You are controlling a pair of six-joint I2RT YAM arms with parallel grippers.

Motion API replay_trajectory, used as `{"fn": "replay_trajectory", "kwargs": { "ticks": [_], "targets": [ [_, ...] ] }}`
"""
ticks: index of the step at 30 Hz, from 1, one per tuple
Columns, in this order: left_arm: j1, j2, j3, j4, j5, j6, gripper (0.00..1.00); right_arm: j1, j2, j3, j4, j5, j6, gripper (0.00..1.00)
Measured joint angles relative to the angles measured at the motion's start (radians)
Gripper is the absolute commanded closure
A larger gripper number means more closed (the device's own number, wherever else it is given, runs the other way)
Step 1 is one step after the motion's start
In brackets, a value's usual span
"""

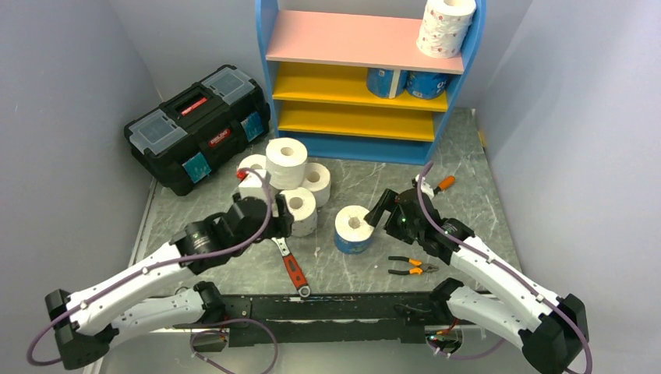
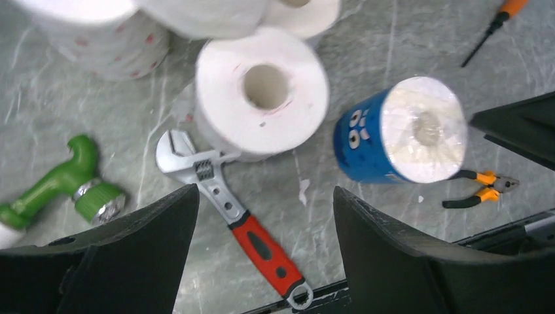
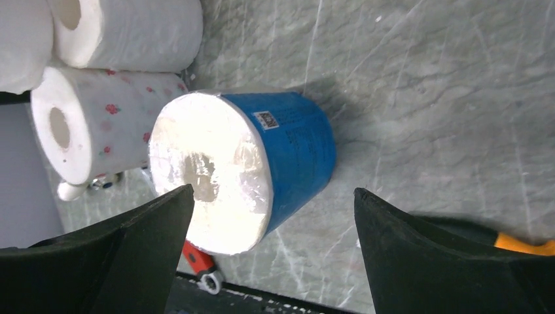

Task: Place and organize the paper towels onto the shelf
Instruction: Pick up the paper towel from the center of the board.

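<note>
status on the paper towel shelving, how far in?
Done: three rolls shelved, one pink-dotted roll on the pink top board, two blue-wrapped rolls on the yellow board below. In hand: nothing yet; the right hand stands open at the blue-wrapped roll on the table. Remaining: that roll plus the cluster of white rolls.

Pale lavender-grey walls [image 1: 62, 86] close in three sides of a grey marble-patterned tabletop [image 1: 355, 175]; lighting looks even, perhaps from overhead.
</note>
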Motion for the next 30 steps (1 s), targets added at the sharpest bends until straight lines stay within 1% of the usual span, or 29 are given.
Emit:
{"fn": "replay_trajectory", "kwargs": {
  "ticks": [5,9,17,21,27,30],
  "targets": [
    [0.0,-0.175,-0.14,-0.031,-0.065,-0.093,0.21,0.0,-0.016,-0.006,0.015,-0.056,0.09,0.1],
    [0.0,-0.257,-0.174,-0.032,-0.107,-0.142,0.21,0.005,-0.024,-0.034,0.034,-0.087,0.16,0.12],
    [0.0,-0.269,-0.18,-0.056,-0.148,-0.201,0.22,0.029,0.034,-0.054,0.038,-0.094,0.246,0.17],
    [0.0,-0.283,-0.197,-0.063,-0.153,-0.217,0.22,0.031,0.04,-0.054,0.042,-0.09,0.261,0.19],
    [0.0,-0.31,-0.212,-0.076,-0.165,-0.224,0.21,0.031,0.083,-0.054,0.056,-0.087,0.271,0.26],
    [0.0,-0.31,-0.212,-0.077,-0.166,-0.224,0.21,0.031,0.097,-0.054,0.069,-0.086,0.274,0.26]
  ]
}}
